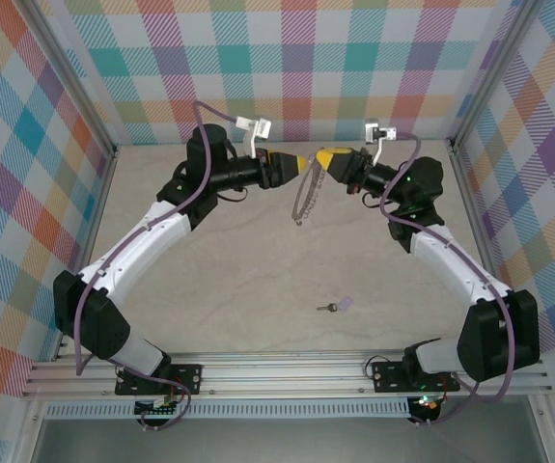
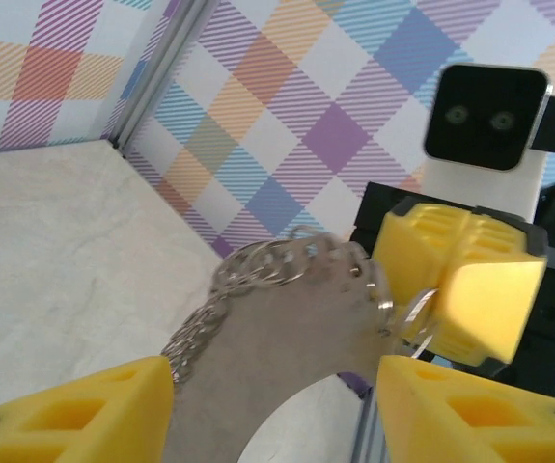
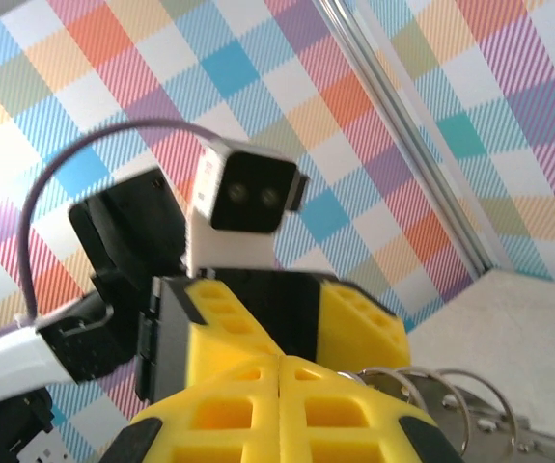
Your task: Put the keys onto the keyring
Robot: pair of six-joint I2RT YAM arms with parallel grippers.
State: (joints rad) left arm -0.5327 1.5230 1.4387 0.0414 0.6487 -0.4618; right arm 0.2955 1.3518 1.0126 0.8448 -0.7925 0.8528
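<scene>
The keyring [image 1: 303,201], a big silver wire ring with small loops round its rim, hangs in the air above the back of the table. My right gripper [image 1: 321,160] is shut on its top edge. In the right wrist view the pressed-together yellow fingers [image 3: 279,386] hold the keyring [image 3: 441,391] at their side. My left gripper [image 1: 298,165] faces it from the left, open, almost tip to tip. From the left wrist, the keyring [image 2: 258,262] hangs between and beyond my spread left gripper [image 2: 272,415], touching neither finger. The lilac-headed key [image 1: 336,305] lies alone on the table, nearer the front.
Checked walls enclose the beige table [image 1: 238,280] on three sides, with metal corner posts [image 1: 113,154] close behind the arms. An aluminium rail [image 1: 287,371] carrying both arm bases runs along the near edge.
</scene>
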